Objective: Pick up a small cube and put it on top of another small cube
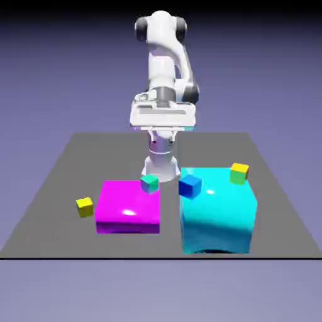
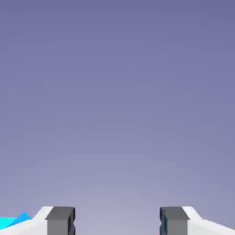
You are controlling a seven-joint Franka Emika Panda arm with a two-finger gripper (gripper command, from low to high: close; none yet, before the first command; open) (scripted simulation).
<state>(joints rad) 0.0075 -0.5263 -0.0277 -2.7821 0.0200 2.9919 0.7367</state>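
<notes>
Hovering: tool, high over the counter, released, its fingers apart.
Yellow cube: on the counter, just beside the magenta block, exterior view's left.
Green cube: at the magenta block's far corner.
Blue cube: at the cyan block's left edge.
Yellow-green cube: toward the cyan block's far right.

The robot's arm is glossy white with smooth, rounded segments. Dark grey, almost black round caps sit at its upper joint, another dark cap lower down, and a grey collar near the wrist. The hand is a wide white block. The jaws have white fingers and squarish dark grey tips. The base is white and flared.
</notes>
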